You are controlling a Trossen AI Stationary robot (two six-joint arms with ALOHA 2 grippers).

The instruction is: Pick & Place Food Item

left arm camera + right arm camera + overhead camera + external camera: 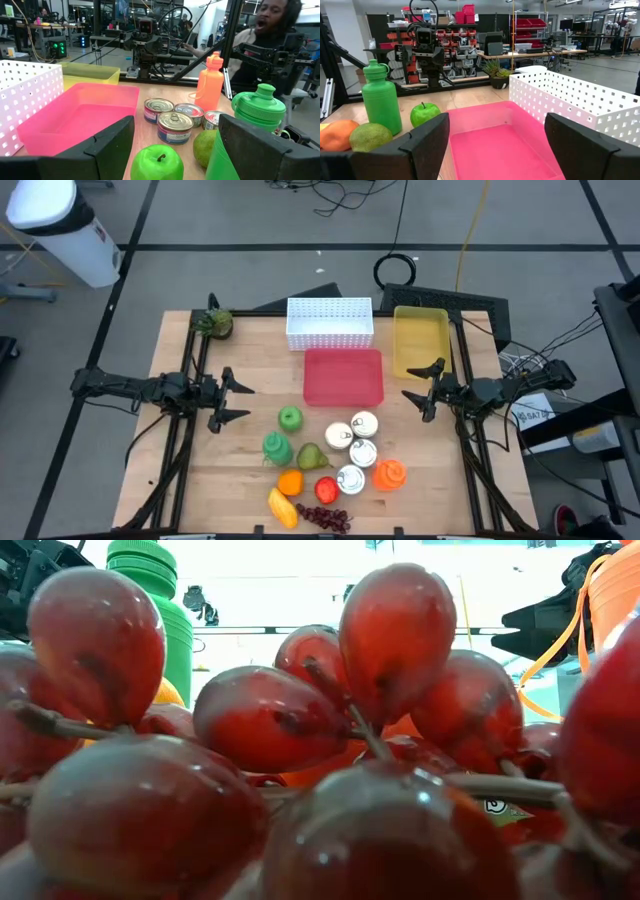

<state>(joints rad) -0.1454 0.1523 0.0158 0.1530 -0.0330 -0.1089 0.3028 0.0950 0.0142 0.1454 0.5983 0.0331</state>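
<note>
Toy food lies on the table's near middle: a green apple (290, 418), a pear (312, 457), an orange pepper (290, 481), a yellow piece (282, 507), a red fruit (326, 489) and dark red grapes (325, 518), which fill the low view (300, 760). Several tins (352, 450), a green bottle (277, 447) and an orange bottle (389, 474) stand among them. My left gripper (238, 402) hovers open and level left of the apple. My right gripper (422, 383) hovers open and level right of the pink bin (343, 376). Neither holds anything.
A white perforated basket (330, 323) and a yellow bin (420, 340) stand behind the pink bin at the far side. A small potted plant (215, 323) sits at the far left corner. A person (270, 30) shows beyond the table in the left wrist view.
</note>
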